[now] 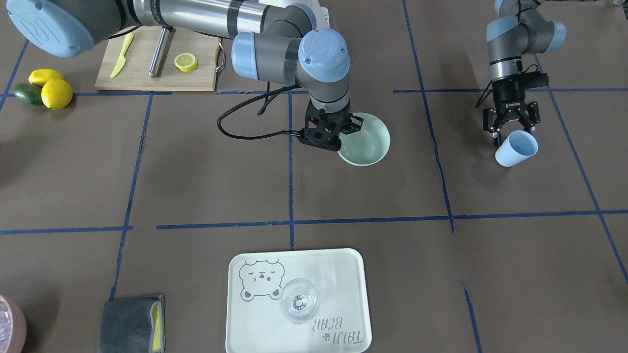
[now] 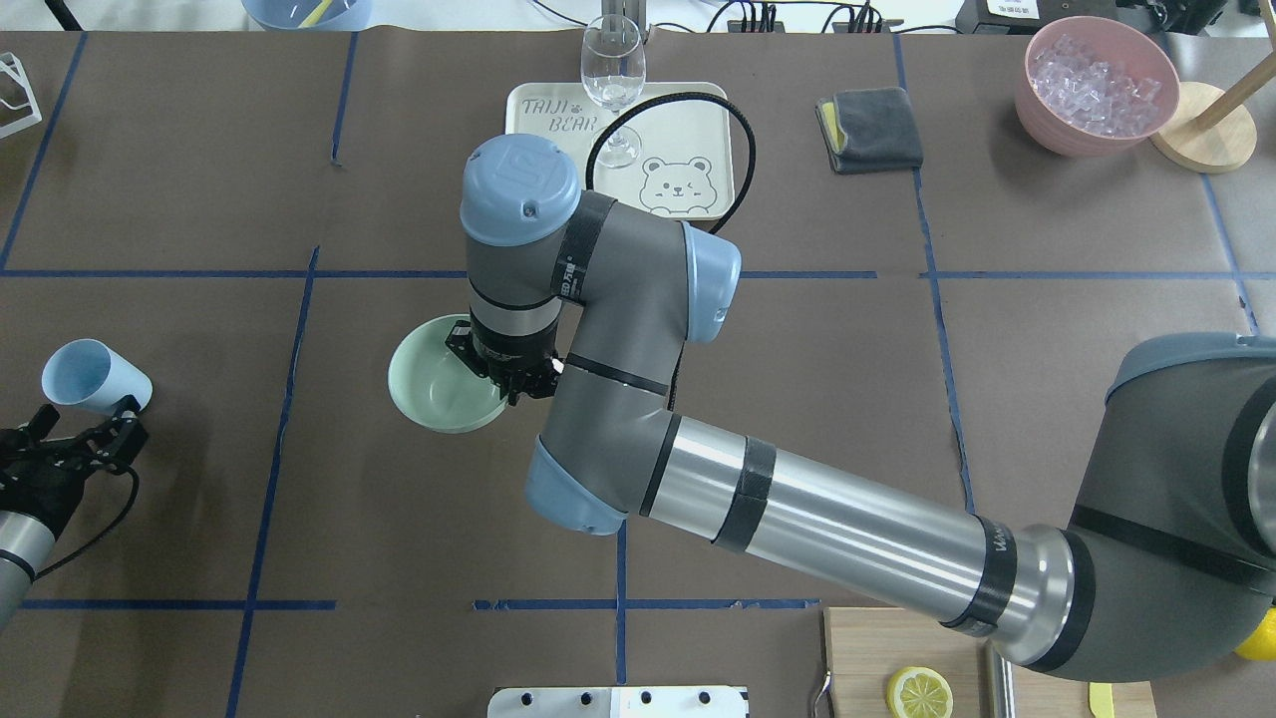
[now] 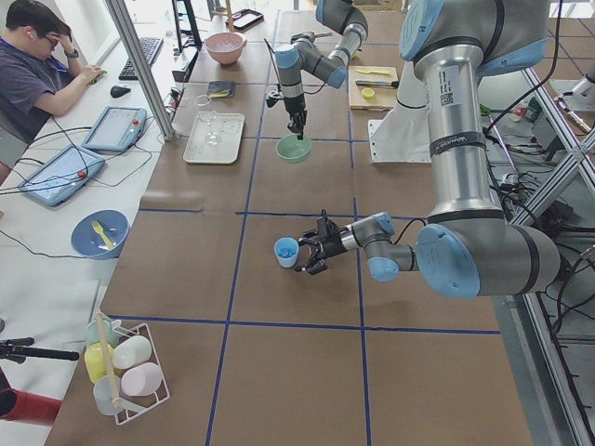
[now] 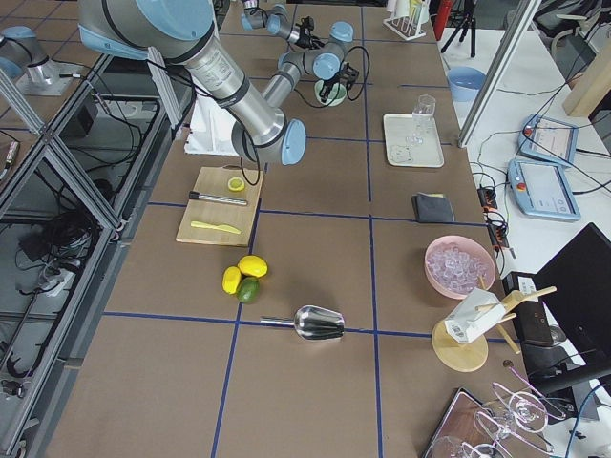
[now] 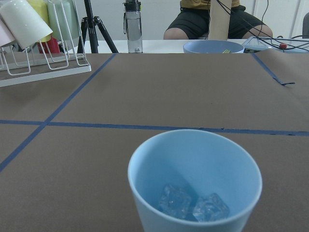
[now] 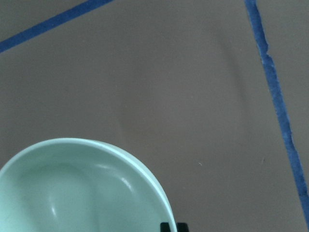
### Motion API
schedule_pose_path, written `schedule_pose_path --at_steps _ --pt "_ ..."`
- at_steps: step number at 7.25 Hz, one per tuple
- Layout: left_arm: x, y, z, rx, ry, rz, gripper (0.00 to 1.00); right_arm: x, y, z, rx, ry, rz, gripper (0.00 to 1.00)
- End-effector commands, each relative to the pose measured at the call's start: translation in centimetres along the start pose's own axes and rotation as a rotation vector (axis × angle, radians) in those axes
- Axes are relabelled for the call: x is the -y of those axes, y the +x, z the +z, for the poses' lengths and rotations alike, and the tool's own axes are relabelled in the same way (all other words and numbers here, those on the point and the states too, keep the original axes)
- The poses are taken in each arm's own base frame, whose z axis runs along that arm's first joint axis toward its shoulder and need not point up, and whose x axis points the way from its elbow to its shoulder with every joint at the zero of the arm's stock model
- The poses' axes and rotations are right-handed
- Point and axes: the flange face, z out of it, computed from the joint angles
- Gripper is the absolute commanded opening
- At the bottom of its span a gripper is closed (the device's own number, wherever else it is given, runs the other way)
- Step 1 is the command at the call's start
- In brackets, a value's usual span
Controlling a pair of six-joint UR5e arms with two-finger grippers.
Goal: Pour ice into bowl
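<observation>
My left gripper [image 1: 512,136] is shut on a light blue cup [image 1: 516,148] and holds it tilted above the table at my far left; it also shows in the overhead view [image 2: 95,374]. In the left wrist view the ice [image 5: 193,208], two clear cubes, lies at the bottom of the cup [image 5: 193,179]. The pale mint-green bowl [image 1: 368,142] is near the table's middle and looks empty. My right gripper [image 1: 338,133] is shut on the bowl's near rim [image 6: 145,169]. The bowl also shows in the overhead view [image 2: 434,384], partly under my right wrist.
A pink container of clear cubes [image 2: 1097,85] stands at the far right. A tray [image 1: 343,274] bears a clear glass [image 1: 299,300]. A grey cloth [image 1: 132,323] lies beside it. A cutting board [image 1: 147,73] holds a lemon half, and lemons [image 1: 49,88] lie near it.
</observation>
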Motion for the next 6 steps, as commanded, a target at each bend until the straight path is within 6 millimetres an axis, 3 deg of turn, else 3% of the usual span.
schedule_pose_path --at_steps 1,3,6 --pt "0.1 -0.3 0.3 0.008 0.004 0.005 0.95 -1.1 -2.1 2.4 0.009 0.032 -0.028 0.0" --pt "-0.1 0.7 0.7 0.003 0.008 -0.006 0.96 -2.4 -2.1 3.4 0.003 0.039 -0.041 0.0" --pt "0.2 0.4 1.8 0.022 0.027 -0.011 0.96 -3.0 -2.5 3.3 0.008 0.039 -0.047 0.0"
